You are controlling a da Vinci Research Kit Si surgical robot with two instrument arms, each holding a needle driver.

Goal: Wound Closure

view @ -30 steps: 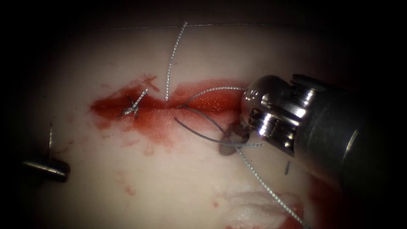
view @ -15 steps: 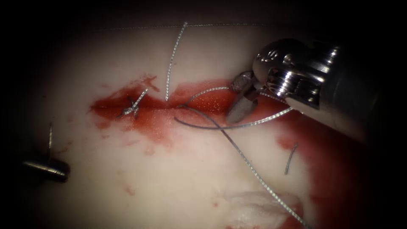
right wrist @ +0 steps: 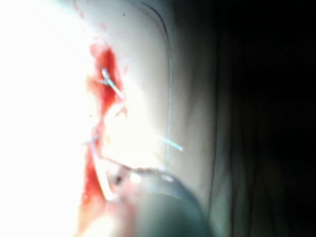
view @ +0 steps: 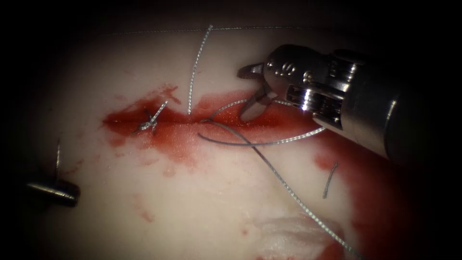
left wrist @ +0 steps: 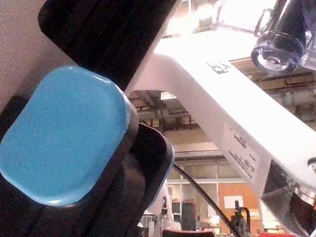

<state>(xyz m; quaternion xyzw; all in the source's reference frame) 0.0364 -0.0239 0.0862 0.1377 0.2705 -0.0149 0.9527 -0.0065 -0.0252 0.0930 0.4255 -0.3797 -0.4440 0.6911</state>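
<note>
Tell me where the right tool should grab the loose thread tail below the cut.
Likely mid-curve. The loose thread tail lies flat on the tissue below the cut, its arc open upward. The right tool, jaws open and empty, sits above its right end, so come down from above, across the arc.

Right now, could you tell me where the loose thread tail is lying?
In the endoscope view the thread tail lies loose on the tissue just below the cut, beneath the right tool's open jaws.
</note>
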